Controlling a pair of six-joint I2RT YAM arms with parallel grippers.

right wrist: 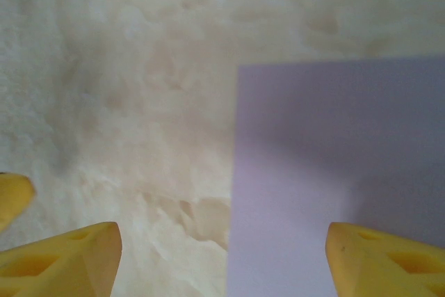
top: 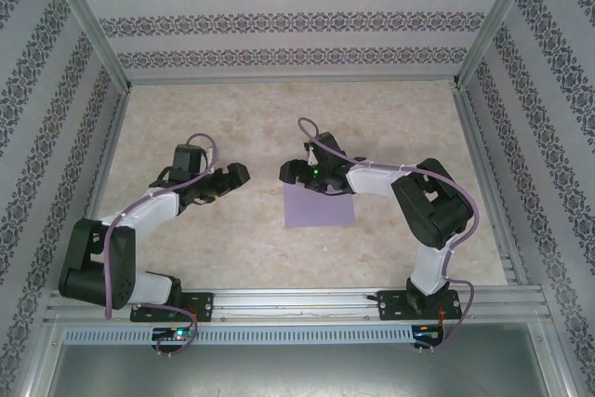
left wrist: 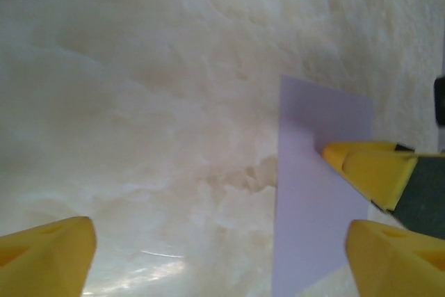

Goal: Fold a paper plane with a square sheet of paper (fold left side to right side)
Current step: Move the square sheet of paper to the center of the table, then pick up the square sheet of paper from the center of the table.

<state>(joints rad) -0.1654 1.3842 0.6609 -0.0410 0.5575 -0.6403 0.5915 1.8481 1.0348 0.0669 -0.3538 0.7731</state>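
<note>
The sheet of paper lies flat on the table beside the right arm. The right gripper straddles one edge, spread wide and empty. The left gripper stands wide and empty, just short of the paper. Open tabletop runs to the back wall.

Plain lilac square sheet of paper — matte, flat — just right of centre

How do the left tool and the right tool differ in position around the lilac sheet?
The left tool stands over bare table, apart from the lilac sheet; the right tool straddles the sheet's edge, one finger over paper. The left points rightward, the right leftward. Both are open and empty.
</note>
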